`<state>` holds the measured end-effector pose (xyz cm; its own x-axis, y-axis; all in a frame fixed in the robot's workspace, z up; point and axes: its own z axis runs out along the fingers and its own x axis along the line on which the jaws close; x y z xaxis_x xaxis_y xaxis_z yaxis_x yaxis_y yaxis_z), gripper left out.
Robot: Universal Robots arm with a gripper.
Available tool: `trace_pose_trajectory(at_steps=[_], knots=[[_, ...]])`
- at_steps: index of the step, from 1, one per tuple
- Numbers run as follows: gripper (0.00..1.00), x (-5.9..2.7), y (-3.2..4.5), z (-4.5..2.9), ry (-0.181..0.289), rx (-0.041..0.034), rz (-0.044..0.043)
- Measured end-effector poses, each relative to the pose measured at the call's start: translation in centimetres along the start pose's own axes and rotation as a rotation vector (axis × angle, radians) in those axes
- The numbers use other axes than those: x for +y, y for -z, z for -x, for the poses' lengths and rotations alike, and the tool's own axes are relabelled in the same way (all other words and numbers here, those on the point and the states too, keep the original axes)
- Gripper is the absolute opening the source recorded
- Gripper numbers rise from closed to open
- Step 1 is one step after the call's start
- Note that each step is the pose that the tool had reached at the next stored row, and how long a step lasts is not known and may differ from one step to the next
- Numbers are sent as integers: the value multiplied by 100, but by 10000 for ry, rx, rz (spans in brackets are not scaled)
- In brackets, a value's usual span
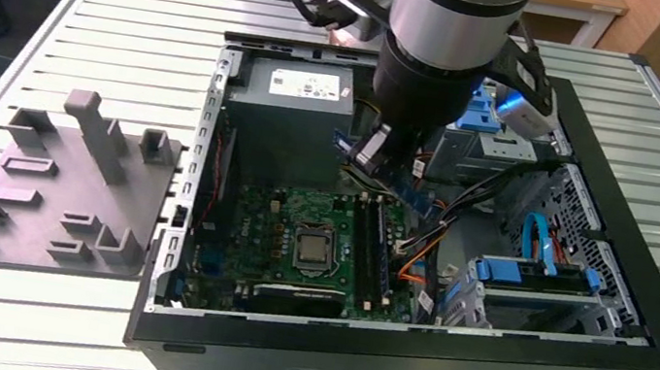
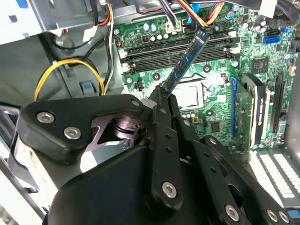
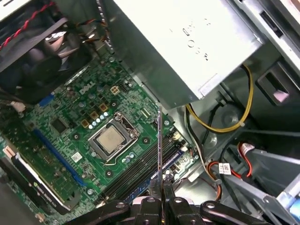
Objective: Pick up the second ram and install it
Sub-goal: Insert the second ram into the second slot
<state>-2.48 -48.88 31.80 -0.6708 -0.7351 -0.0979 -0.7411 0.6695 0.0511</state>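
The second ram (image 1: 403, 184) is a thin blue-green stick, and my gripper (image 1: 376, 158) is shut on the middle of it inside the open computer case (image 1: 624, 317). It hangs tilted above the motherboard (image 1: 284, 227), over the long black memory slots (image 1: 373, 250) and apart from them. In the second wrist view the ram (image 2: 187, 58) juts out from my fingers (image 2: 161, 110) toward the slots (image 2: 178, 51). The first wrist view shows the ram (image 3: 160, 145) edge-on, rising from my gripper (image 3: 161, 187) over the slots (image 3: 136, 173) beside the processor socket (image 3: 110, 139).
A grey power supply (image 1: 298, 92) stands behind the motherboard. Loose cables (image 1: 427, 239) and a drive cage with blue clips (image 1: 539, 275) crowd the exterior view's right. A grey moulded tray (image 1: 66, 195) with upright posts lies on the slatted table (image 1: 146, 20) outside the case.
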Motion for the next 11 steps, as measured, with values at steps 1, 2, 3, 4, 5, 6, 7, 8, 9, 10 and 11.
trace_pose_trajectory(at_steps=[1,2,3,4,5,6,7,8,9,10,11], knots=[[14,0,0,0,-123,-6,-12],[14,0,0,0,-244,-13,-24],[14,0,0,0,-369,-19,-37],[14,0,-1,0,-492,-26,-49],[14,0,-1,0,-617,-32,-61],[14,0,-1,0,-747,-39,-74],[14,0,-1,0,-861,-45,-85],[14,0,-1,0,-977,-50,-97],[14,0,-1,0,-1100,-57,-109],[14,0,-1,0,-1235,-64,-122],[14,0,-1,0,-1381,-71,-136]])
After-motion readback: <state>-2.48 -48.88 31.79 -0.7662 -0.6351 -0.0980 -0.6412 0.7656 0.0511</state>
